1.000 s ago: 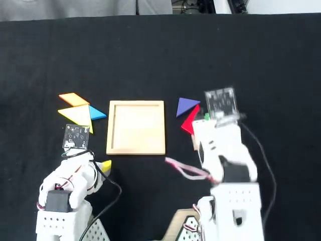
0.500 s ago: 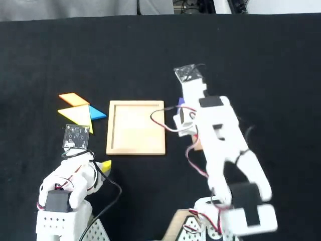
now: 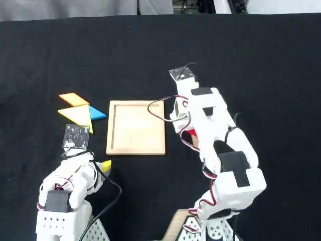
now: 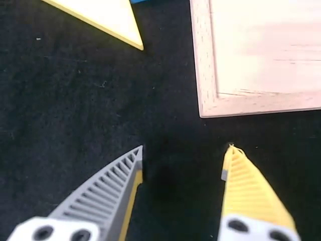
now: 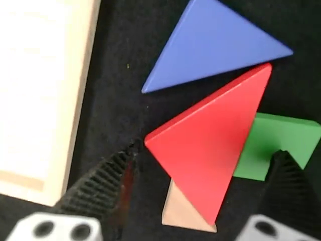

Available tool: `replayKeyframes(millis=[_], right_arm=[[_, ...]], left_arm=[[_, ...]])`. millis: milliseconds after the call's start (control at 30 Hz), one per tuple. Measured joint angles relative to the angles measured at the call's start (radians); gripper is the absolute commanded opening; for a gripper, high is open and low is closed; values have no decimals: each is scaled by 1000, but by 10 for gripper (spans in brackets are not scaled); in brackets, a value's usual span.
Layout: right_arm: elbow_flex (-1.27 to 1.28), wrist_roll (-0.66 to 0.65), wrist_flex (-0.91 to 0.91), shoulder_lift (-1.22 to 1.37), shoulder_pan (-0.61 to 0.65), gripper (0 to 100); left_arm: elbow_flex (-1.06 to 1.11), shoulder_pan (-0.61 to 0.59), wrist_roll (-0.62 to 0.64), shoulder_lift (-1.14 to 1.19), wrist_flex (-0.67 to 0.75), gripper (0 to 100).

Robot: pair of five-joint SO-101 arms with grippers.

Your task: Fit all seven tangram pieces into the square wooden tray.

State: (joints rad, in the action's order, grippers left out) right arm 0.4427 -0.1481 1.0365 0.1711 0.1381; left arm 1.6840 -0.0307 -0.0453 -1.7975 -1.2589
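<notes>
The square wooden tray point(image 3: 135, 128) lies empty in the middle of the black table. To its left lie an orange parallelogram point(image 3: 73, 99), a yellow triangle point(image 3: 77, 114) and a small blue triangle point(image 3: 98, 114). My right arm point(image 3: 210, 120) hangs over the pieces right of the tray. Its gripper point(image 5: 205, 152) is open, low over a red triangle point(image 5: 210, 150) that lies between the fingers. Beside the red one are a violet-blue triangle point(image 5: 215, 42), a green piece point(image 5: 278, 145) and a tan piece point(image 5: 180, 213). My left gripper point(image 4: 183, 153) is open and empty near the tray's near-left corner point(image 4: 206, 103).
The tray's side wall point(image 5: 83, 100) runs close to one right finger. The yellow triangle's tip point(image 4: 108, 17) lies ahead of the left gripper. Bare black cloth stretches far behind the tray. A wooden base point(image 3: 178, 226) sits at the near edge between the arms.
My right arm has come down and swung left, settling over the pieces right of the tray and covering most of them from above. The left arm has kept still.
</notes>
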Motion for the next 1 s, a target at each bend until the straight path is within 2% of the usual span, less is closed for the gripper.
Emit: replayKeyframes(millis=[400, 767, 933, 1000], right_arm=[[-43, 35, -20, 40, 60, 378], [-44, 37, -25, 66, 61, 373], [-46, 37, -6, 66, 58, 230], [-58, 37, -5, 66, 54, 210]], left_arm=[[0, 0, 0, 0, 0, 264], [0, 0, 0, 0, 0, 264], [0, 0, 0, 0, 0, 264], [0, 0, 0, 0, 0, 264]])
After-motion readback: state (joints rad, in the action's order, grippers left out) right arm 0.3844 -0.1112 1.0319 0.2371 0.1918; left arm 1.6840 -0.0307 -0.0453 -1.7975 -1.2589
